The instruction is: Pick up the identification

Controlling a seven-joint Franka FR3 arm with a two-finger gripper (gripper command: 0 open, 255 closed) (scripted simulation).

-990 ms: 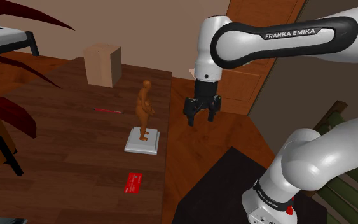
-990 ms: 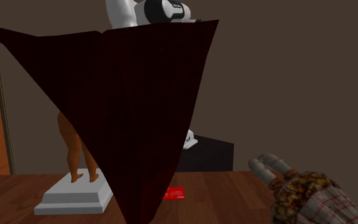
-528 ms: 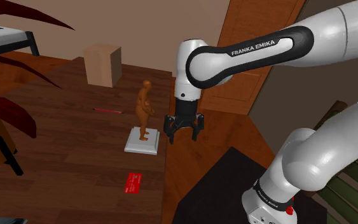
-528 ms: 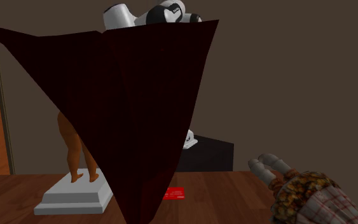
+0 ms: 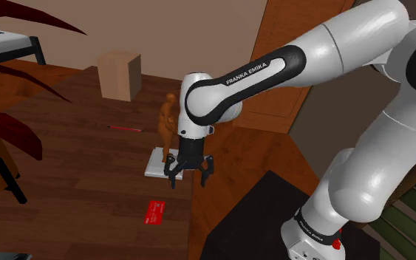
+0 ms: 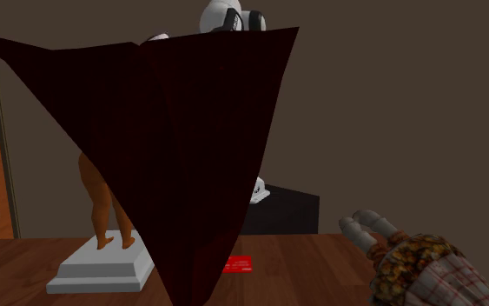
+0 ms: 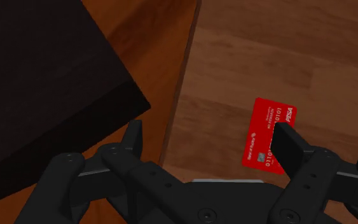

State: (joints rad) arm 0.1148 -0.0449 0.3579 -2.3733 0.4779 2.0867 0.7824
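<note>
A small red card lies flat on the dark wooden table, close to the table's edge on the shoulder view's right. It has white print in the wrist view, where the red card lies partly behind one fingertip. My black gripper hangs open above the table's edge, up and to the right of the card in the shoulder view, holding nothing. In the second exterior view the card peeks out beside a big dark leaf.
An orange-brown figurine on a white base stands just behind the gripper. A tan box and a red pen lie farther back. Dark leaves overhang the shoulder view's left. The black stand sits beside the table.
The arm has swung down and to the shoulder view's left, bringing the open gripper from beside the door to the table's edge near the figurine base. The card has not moved.
</note>
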